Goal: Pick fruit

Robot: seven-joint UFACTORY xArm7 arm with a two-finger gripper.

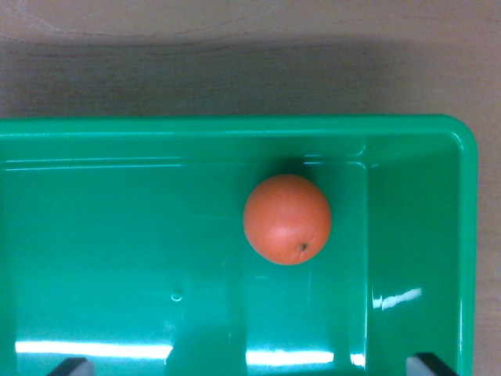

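An orange (286,219), round, firm and liable to roll, is shown ahead of the wide-spread gripper (254,366) in a green bin (235,127), best grasped across its middle.

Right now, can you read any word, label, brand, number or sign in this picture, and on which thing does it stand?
None: no text can be read in the wrist view.
Orange: plain peel, no sticker showing.
Green bin: no print or label on the parts in view; the white streaks are light reflections.
Wooden table: only wood grain.
Gripper: only two dark fingertips show, with no marking.
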